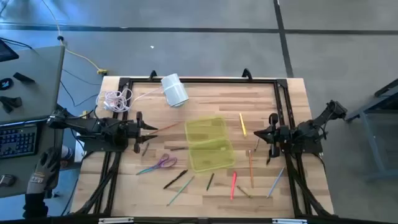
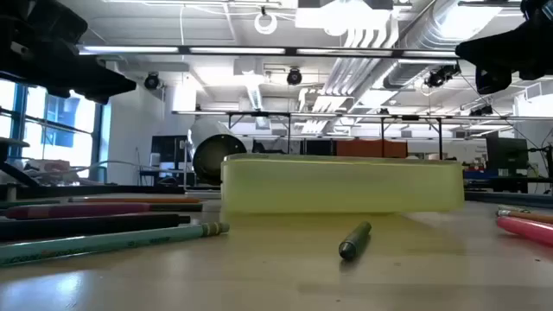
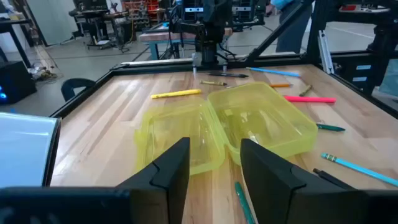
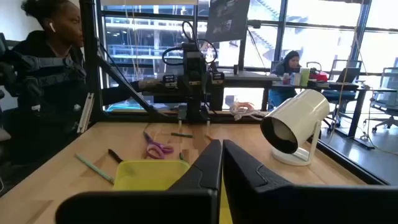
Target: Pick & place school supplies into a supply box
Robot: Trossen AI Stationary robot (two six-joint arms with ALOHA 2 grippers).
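The supply box (image 1: 208,144) is translucent yellow-green and lies open in the middle of the table, lid beside base (image 3: 230,127) (image 2: 341,183). Pens and pencils lie flat around it: yellow (image 1: 242,124), orange (image 1: 250,168), pink (image 1: 233,185), blue (image 1: 275,182), green (image 1: 209,181), black (image 1: 175,179), teal (image 1: 180,190). The purple-and-teal scissors (image 1: 158,165) lie left of the box. My left gripper (image 1: 149,130) (image 3: 214,168) hovers open left of the box. My right gripper (image 1: 256,134) (image 4: 222,165) hovers shut right of the box.
A white cylinder (image 1: 175,90) (image 4: 295,124) stands near the far edge, with a coiled white cord (image 1: 117,99) at the far left corner. A black frame borders the table. A person (image 4: 43,62) sits beyond the left side, with a keyboard (image 1: 15,140) there.
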